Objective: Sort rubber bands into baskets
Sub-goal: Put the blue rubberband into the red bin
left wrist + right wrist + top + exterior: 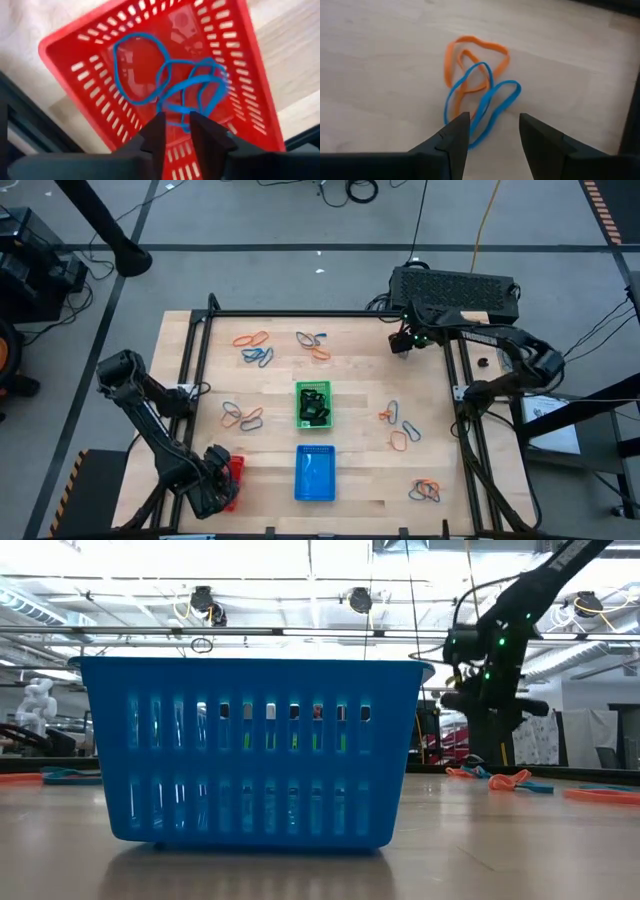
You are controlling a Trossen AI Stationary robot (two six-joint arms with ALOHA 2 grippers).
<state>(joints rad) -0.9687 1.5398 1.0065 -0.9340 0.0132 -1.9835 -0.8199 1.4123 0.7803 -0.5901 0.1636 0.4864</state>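
Note:
The red basket [100,75] stands at the table's near left [236,470] with several blue rubber bands [170,80] lying in it. My left gripper [177,125] hangs over it, its fingers a little apart and touching nothing I can see. My right gripper [494,125] is open at the far right [402,343], above an orange band [470,55] tangled with a blue band [485,100] on the table. The green basket [314,403] holds black parts. The blue basket [315,473] stands near the table's front edge.
Loose orange and blue bands lie in clusters at the far left [255,348], far middle [314,344], left [241,416], right [400,425] and near right [426,491]. A black frame [300,313] borders the table. In the low view the blue basket [250,750] fills the front.

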